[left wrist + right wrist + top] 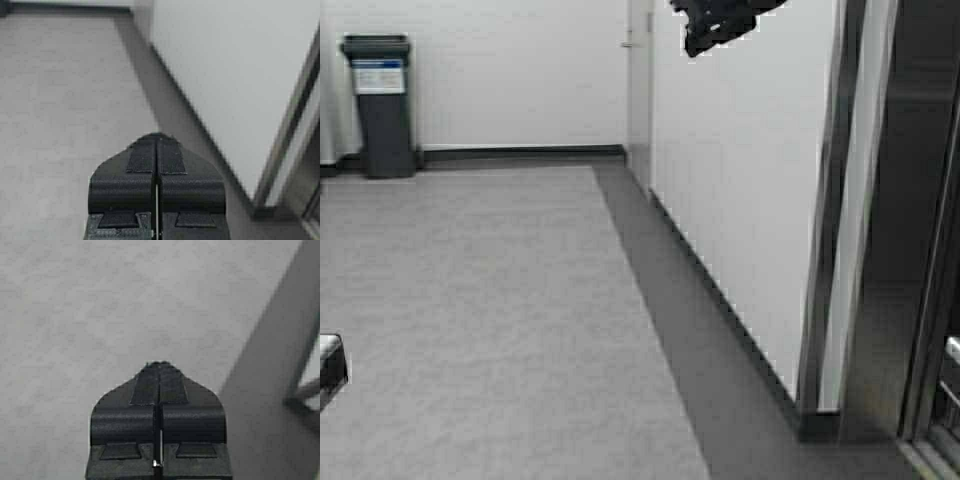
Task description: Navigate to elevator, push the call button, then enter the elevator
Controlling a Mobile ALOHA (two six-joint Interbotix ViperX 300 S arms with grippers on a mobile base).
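Both hands [157, 145] [159, 371] are matte black, with ribbed pads on blocky fingers.

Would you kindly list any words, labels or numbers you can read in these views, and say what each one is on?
Nothing can be read.
The dark bin against the far wall has a blue and white label; its print is too blurred to make out.
No other text or sign shows.

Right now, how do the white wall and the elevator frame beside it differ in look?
The white wall is matte, pale and plain, while the elevator frame is dark, shiny brushed steel with bright streaks. The wall is a broad flat face; the frame is narrow upright strips. A dark baseboard runs under the wall and ends at the frame. Both stand upright on the grey floor.
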